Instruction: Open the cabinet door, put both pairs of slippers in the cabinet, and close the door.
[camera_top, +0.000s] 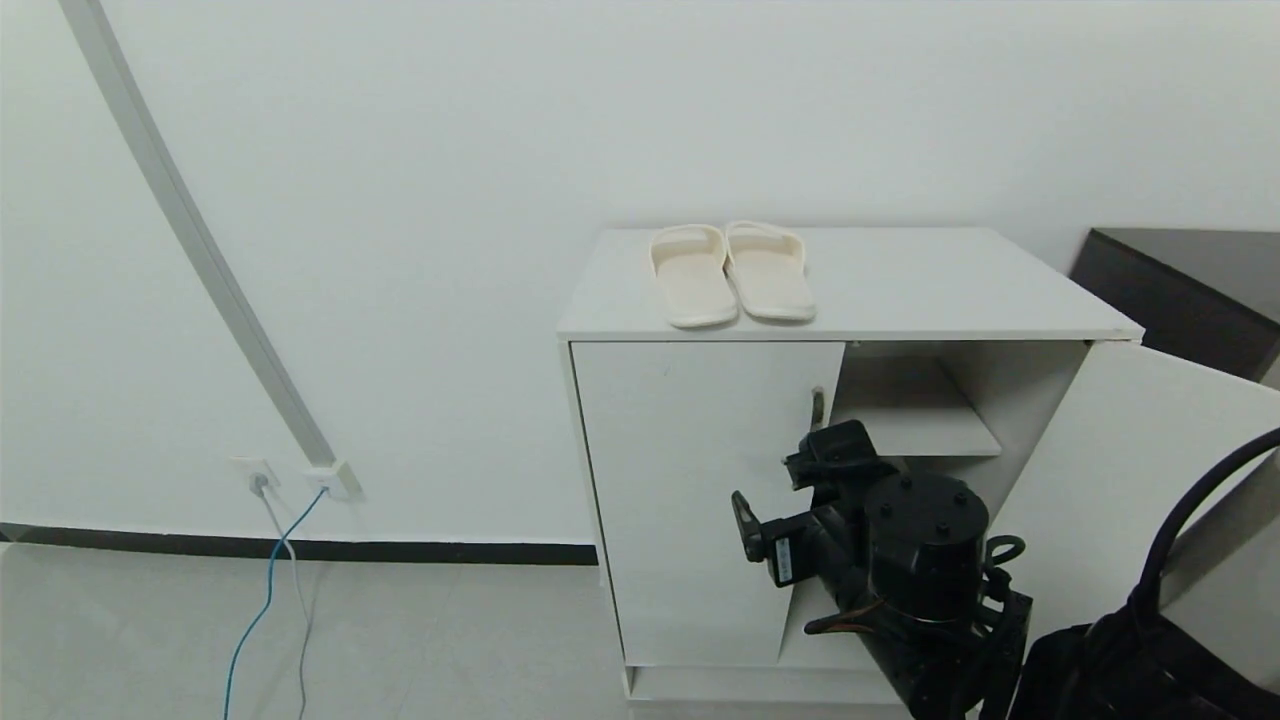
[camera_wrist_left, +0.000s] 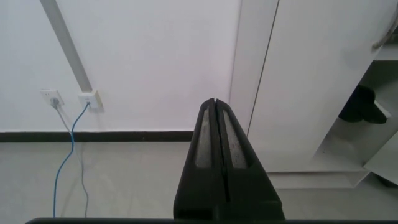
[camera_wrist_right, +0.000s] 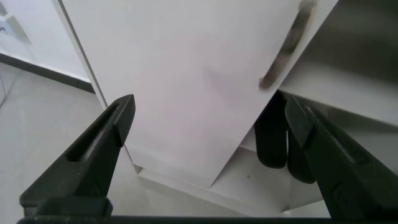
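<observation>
A cream pair of slippers (camera_top: 732, 272) lies side by side on top of the white cabinet (camera_top: 900, 285). A black pair of slippers (camera_wrist_right: 281, 140) (camera_wrist_left: 364, 106) stands on the cabinet's bottom shelf. The cabinet's right door (camera_top: 1130, 480) is swung wide open; the left door (camera_top: 700, 500) is closed, with its handle (camera_top: 817, 408) (camera_wrist_right: 286, 53) at the inner edge. My right gripper (camera_top: 790, 490) (camera_wrist_right: 214, 127) is open and holds nothing, just in front of the left door below the handle. My left gripper (camera_wrist_left: 214, 130) is shut on nothing, low and to the left of the cabinet.
An inner shelf (camera_top: 915, 420) spans the open half. A dark piece of furniture (camera_top: 1190, 290) stands right of the cabinet. Wall sockets with hanging cables (camera_top: 290, 480) are at the left, above open floor (camera_top: 420, 640). A black cable loop (camera_top: 1180, 510) arcs before the open door.
</observation>
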